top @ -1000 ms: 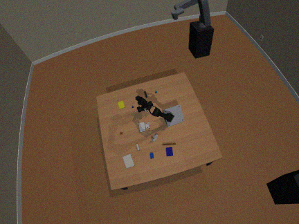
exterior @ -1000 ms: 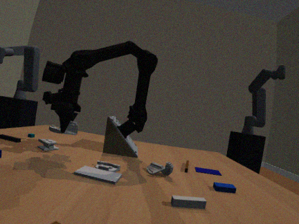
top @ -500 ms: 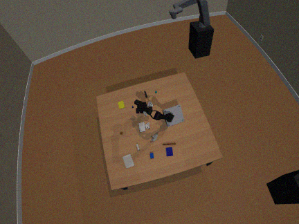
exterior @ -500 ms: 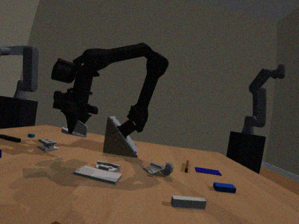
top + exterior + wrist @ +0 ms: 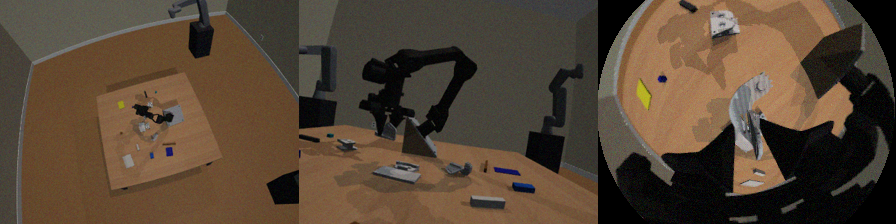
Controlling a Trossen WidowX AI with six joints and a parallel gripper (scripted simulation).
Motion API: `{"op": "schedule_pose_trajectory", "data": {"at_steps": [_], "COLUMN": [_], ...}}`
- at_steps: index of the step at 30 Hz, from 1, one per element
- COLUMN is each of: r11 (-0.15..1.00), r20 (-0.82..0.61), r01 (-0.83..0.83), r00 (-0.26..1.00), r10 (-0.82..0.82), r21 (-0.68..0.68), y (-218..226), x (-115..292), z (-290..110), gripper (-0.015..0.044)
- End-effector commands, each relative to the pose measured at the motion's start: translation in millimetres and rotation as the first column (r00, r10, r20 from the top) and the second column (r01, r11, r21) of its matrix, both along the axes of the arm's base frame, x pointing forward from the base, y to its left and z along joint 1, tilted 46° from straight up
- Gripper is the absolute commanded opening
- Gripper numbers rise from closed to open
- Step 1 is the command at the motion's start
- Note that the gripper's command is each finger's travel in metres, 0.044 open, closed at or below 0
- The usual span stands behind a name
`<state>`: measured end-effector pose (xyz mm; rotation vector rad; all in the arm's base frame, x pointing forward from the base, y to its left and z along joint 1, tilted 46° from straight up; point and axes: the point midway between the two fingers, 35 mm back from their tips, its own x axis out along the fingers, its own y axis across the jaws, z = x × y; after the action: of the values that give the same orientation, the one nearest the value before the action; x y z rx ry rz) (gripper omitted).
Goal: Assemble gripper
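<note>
My gripper (image 5: 387, 131) (image 5: 746, 124) is shut on a light grey curved jaw (image 5: 742, 102) and holds it above the table; a round boss shows at its far end. A second jaw (image 5: 154, 137) (image 5: 455, 168) with a toothed round end lies on the table. A small light piece with two plates (image 5: 149, 104) (image 5: 347, 144) (image 5: 723, 24) stands beyond the held jaw, with dark spots on top. A flat pale plate (image 5: 142, 128) (image 5: 390, 173) lies beside another small light part (image 5: 147, 126) (image 5: 407, 166). I cannot tell which is the base or the housing plate.
The arm stands at a large grey mounting plate (image 5: 178, 114) (image 5: 414, 142) (image 5: 833, 60). A yellow square (image 5: 121, 104) (image 5: 644, 94), a white bar (image 5: 138, 146) (image 5: 487, 202), a blue block (image 5: 151, 155) (image 5: 523, 187) and a brown stick (image 5: 169, 143) (image 5: 486, 166) lie around.
</note>
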<state>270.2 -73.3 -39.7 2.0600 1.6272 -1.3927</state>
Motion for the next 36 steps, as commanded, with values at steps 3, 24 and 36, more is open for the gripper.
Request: {"op": "schedule_pose_trajectory", "data": {"at_steps": [3, 24, 36], "r11": [0.992, 0.868, 0.775], "r20": [-0.117, -0.461, -0.581], "r01": [0.124, 0.481, 0.595], "r00": [0.985, 0.747, 0.56], "r10": [-0.123, -0.479, -0.591], "r21": [-0.002, -0.121, -0.214], "y": [17.1, 69.7, 93.4], "x": [1.7, 1.8, -3.2], "z": [13.6, 55.8, 73.4], "gripper": [0.0134, 0.0134, 0.0134]}}
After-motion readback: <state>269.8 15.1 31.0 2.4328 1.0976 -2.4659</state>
